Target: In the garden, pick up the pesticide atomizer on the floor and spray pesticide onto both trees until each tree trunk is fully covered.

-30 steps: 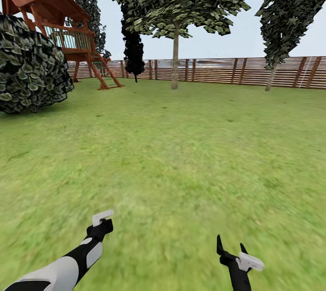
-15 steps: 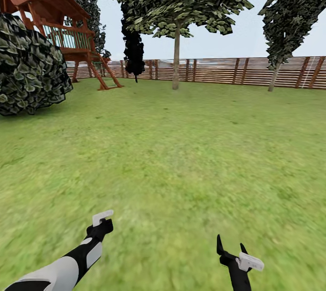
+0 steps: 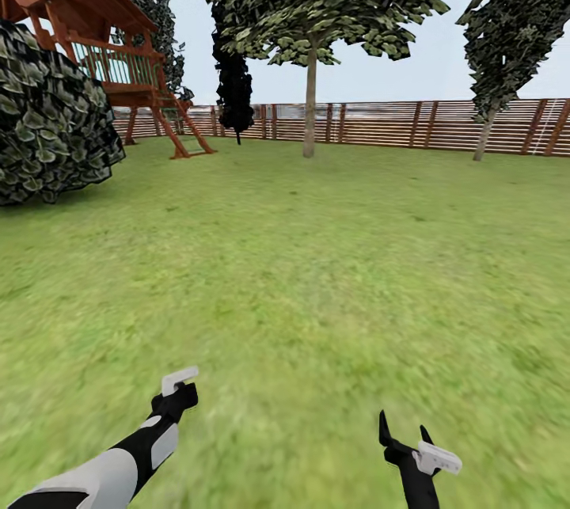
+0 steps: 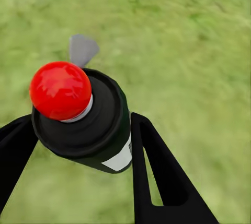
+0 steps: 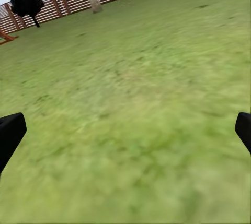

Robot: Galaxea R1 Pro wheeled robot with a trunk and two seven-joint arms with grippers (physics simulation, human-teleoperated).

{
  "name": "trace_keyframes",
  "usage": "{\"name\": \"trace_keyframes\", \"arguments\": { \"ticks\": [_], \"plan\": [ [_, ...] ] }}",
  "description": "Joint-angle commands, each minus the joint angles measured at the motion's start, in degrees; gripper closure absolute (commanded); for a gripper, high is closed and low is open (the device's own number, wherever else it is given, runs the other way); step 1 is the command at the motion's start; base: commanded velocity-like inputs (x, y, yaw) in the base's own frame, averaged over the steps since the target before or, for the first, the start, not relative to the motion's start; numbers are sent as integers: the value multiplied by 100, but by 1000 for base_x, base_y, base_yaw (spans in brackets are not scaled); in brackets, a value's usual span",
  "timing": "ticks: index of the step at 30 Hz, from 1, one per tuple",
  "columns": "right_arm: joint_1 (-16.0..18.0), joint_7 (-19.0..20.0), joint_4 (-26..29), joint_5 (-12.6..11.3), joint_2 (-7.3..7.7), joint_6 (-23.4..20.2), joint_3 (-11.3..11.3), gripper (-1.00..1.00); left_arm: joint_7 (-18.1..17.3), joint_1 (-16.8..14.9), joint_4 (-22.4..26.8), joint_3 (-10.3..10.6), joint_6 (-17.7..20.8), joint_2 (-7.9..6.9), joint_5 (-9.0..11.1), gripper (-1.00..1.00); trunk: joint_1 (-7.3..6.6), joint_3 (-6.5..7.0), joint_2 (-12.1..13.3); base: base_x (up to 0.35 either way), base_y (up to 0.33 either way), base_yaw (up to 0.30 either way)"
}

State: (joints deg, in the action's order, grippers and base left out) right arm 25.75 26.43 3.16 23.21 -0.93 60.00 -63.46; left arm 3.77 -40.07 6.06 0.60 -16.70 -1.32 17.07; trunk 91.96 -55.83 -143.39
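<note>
Left gripper (image 4: 78,145): fingers pinching the pesticide atomizer (image 4: 89,125), a dark bottle with a white label and a red cap, held above the lawn (image 3: 301,271).
Right gripper (image 3: 404,434): fingers spread, nothing between them.
Trees: one trunk (image 3: 309,101) stands just before the fence (image 3: 396,123); a second trunk (image 3: 483,137) stands by the fence farther right.
Playhouse (image 3: 111,58): left of the fence, behind a dark bush (image 3: 47,129).
</note>
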Motion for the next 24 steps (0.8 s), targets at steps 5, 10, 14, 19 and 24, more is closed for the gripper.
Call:
{"name": "trace_keyframes", "arguments": {
  "ticks": [5,10,14,19,24],
  "plan": [
    [0,1,0,0,-2,0,3,-100,1,0,1,2,0,0,-2,100,0,0,0,335,113,0],
    [0,1,0,0,-3,0,1,-100,1,0,1,2,0,0,-2,100,0,0,0,335,113,0],
    [0,0,0,-1,-3,0,0,-100,1,0,1,2,0,0,-2,100,0,0,0,335,113,0],
    [0,2,0,-1,-1,0,0,-100,1,0,1,2,0,0,-2,100,0,0,0,335,113,0],
    [0,3,0,-1,-2,0,1,-100,1,0,1,2,0,0,-2,100,0,0,0,335,113,0]
  ]
}}
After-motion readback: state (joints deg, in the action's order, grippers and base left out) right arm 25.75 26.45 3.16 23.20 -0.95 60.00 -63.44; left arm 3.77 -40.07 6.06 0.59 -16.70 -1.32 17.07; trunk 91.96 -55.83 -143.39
